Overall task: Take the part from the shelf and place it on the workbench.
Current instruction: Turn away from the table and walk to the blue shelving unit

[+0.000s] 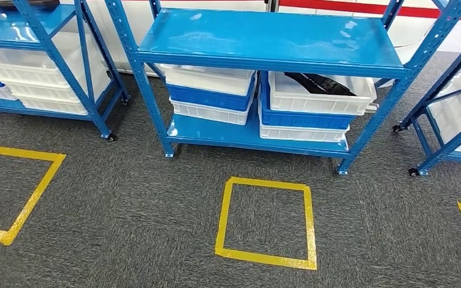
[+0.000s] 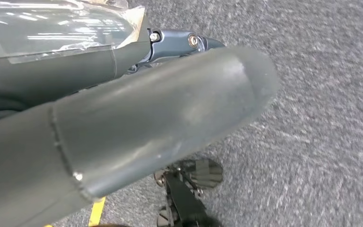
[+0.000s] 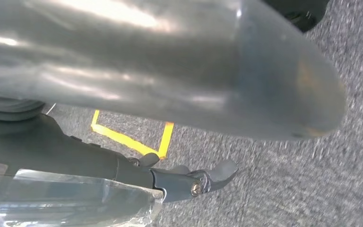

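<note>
Grey, coarse carpet out front, with a blue metal shelf (image 1: 270, 42) standing on it.

From the head view: stacked white and blue plastic bins on the lower deck, and a dark angular part (image 1: 318, 83) lies in the top white bin (image 1: 321, 96) on the right; a square of yellow tape (image 1: 267, 222) marks the floor before it. Left wrist view: the left hand (image 2: 170, 109) shows a smooth, rounded grey thumb over carpet, its grip impossible to judge. Right wrist view: the right hand (image 3: 194, 71), glossy and blunt, thin dark fingers (image 3: 194, 182) extended, holding nothing.
</note>
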Controlling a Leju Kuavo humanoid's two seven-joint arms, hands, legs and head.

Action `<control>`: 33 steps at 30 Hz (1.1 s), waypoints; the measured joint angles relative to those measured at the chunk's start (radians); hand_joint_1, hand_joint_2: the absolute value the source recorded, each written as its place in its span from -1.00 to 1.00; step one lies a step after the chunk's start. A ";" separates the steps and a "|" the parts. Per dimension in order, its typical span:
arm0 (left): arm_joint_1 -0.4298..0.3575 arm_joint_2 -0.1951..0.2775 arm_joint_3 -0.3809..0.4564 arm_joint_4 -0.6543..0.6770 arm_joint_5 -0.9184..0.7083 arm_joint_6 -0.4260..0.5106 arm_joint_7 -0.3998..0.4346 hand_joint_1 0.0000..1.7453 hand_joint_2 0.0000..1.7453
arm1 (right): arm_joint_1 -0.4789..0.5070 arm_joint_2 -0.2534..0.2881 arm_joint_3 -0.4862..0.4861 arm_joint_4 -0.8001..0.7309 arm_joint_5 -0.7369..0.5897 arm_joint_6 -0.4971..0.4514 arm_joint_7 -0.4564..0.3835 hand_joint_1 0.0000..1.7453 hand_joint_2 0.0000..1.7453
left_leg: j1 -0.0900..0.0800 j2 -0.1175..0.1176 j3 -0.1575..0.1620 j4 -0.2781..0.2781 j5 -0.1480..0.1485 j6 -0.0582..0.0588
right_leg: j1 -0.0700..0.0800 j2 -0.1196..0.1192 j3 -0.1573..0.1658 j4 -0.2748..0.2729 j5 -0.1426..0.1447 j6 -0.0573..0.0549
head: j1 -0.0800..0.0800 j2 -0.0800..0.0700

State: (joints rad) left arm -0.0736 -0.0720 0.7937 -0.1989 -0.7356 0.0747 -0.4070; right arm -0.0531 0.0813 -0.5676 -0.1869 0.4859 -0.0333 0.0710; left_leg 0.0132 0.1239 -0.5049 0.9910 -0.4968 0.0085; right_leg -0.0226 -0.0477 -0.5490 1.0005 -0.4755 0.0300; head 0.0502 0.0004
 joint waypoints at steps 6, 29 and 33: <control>0.004 -0.003 0.010 0.000 -0.001 0.006 0.007 -1.00 -1.00 | -0.001 0.001 0.000 0.000 0.014 0.000 0.001 -1.00 -1.00 | 0.011 -0.120 -0.118 0.271 -0.153 -0.014 | 0.001 0.071 -0.004 -0.002 0.012 -0.032 | -0.002 0.000; 0.003 -0.005 0.022 0.001 -0.029 0.032 0.048 -1.00 -1.00 | -0.002 0.001 0.000 0.000 0.042 -0.004 0.000 -1.00 -1.00 | -0.004 -0.011 -0.001 -0.005 0.002 0.009 | 0.000 -0.014 0.001 -0.001 0.002 0.018 | 0.000 0.000; -0.002 -0.006 0.021 0.001 -0.034 0.034 0.052 -1.00 -1.00 | 0.001 0.000 0.000 0.000 0.040 -0.006 0.001 -1.00 -1.00 | 0.009 -0.055 -0.013 0.045 -0.046 -0.014 | -0.010 0.028 -0.002 -0.007 0.011 -0.016 | -0.001 0.000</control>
State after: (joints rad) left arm -0.0754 -0.0782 0.8151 -0.1980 -0.7695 0.1082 -0.3549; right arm -0.0521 0.0818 -0.5676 -0.1869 0.5261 -0.0395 0.0717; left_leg 0.0220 0.0692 -0.5177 1.0364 -0.5424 -0.0059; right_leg -0.0327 -0.0200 -0.5515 0.9940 -0.4641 0.0136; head 0.0491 0.0004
